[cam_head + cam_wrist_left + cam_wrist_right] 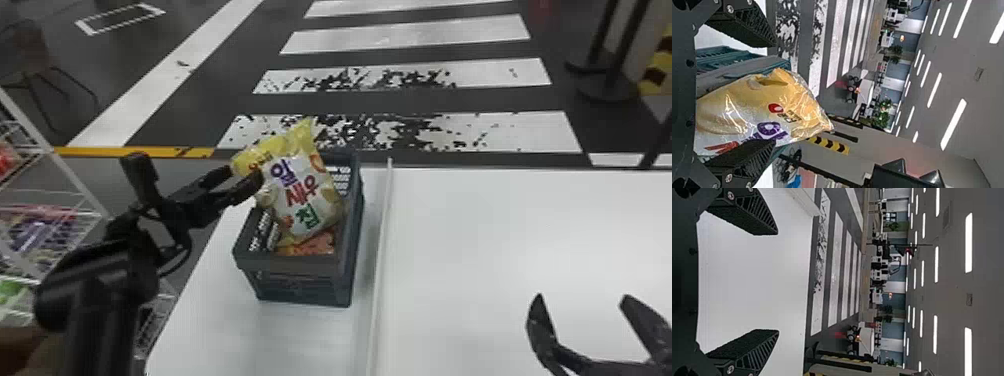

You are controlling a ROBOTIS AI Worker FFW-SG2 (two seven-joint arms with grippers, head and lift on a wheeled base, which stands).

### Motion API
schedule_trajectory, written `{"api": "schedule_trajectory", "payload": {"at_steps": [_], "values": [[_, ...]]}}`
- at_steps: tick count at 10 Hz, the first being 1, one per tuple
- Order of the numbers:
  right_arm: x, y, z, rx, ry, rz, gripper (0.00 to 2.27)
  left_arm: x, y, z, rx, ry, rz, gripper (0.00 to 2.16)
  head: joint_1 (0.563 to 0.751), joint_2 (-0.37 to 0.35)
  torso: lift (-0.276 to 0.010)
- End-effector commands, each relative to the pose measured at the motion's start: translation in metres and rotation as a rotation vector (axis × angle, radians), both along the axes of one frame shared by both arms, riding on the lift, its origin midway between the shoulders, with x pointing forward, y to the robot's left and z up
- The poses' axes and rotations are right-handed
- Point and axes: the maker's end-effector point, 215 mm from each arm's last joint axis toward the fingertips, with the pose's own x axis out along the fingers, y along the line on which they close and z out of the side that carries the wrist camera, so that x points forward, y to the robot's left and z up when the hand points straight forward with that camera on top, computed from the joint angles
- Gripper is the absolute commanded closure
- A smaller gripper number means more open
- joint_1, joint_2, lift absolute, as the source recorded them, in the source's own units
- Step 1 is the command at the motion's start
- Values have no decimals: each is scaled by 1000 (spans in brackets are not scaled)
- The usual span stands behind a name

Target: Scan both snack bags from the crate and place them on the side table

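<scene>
A white wire rack (70, 172) stands well to the left of the crate (300, 282). Just off the crate's upper left comes the left gripper (246, 175), its fingers spread wide, with the upper part of a yellow-and-white snack bag (300, 195) in the gap between them. That bag leans in the crate, lower end down inside, upper end rising above the rim; its long axis slants from upper left to lower right in the head view, printed front turned toward the robot. It looks plump and glossy, yellow at the top, paler below, with purple, red and green lettering, and its crimped upper end is creased and shiny. Beneath it, down in the crate, lies an orange-red snack bag (317, 244), partly covered, so its long axis cannot be told. The crate sits on a white tabletop (200, 325). Just right of the crate runs a pale raised strip (382, 240), and well to the crate's right, nearer the robot, the right gripper (582, 297) hangs over white surface, fingers wide apart with nothing between them.
</scene>
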Motion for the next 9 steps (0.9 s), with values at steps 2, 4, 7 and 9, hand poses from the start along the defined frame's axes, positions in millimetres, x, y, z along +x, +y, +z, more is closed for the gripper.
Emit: {"api": "schedule_trajectory", "payload": {"at_steps": [2, 4, 7, 9], "values": [[-1, -2, -1, -2, 8, -4, 103, 19, -10, 7, -30, -13, -58, 211, 695, 217, -95], [0, -3, -3, -2, 13, -6, 107, 26, -18, 6, -5, -16, -74, 886, 695, 201, -95], [1, -4, -4, -1, 16, -8, 107, 23, -26, 6, 5, -17, -128, 1912, 695, 190, -95], [1, -5, -5, -2, 19, -9, 107, 3, -22, 14, -13, -20, -135, 2128, 695, 181, -95]]}}
